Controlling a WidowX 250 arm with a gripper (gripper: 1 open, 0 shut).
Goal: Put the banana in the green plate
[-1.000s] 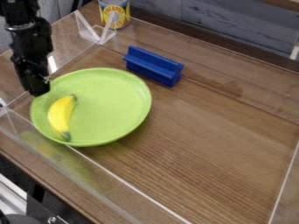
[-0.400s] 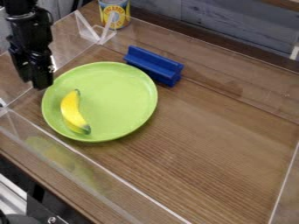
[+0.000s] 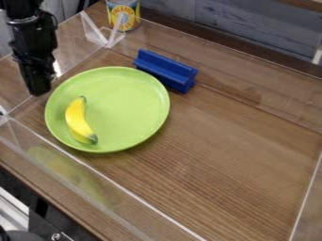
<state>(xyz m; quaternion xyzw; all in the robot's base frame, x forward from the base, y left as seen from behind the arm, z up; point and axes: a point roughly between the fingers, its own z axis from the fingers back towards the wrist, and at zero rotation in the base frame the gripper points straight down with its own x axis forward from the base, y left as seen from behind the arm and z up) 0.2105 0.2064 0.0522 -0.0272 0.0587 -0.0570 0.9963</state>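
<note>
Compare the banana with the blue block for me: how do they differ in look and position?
The banana is yellow, curved and rounded; the blue block is blue, straight-edged and rectangular. The banana lies inside the green plate, on its left side; the blue block sits on the wooden table just beyond the plate's far rim. Both are small, lie flat, and neither is held.

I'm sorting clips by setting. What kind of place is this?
Probably a robot test bench, not a real kitchen: a wooden tabletop fenced by clear plastic walls, with a toy banana lying on a green plate.
</note>
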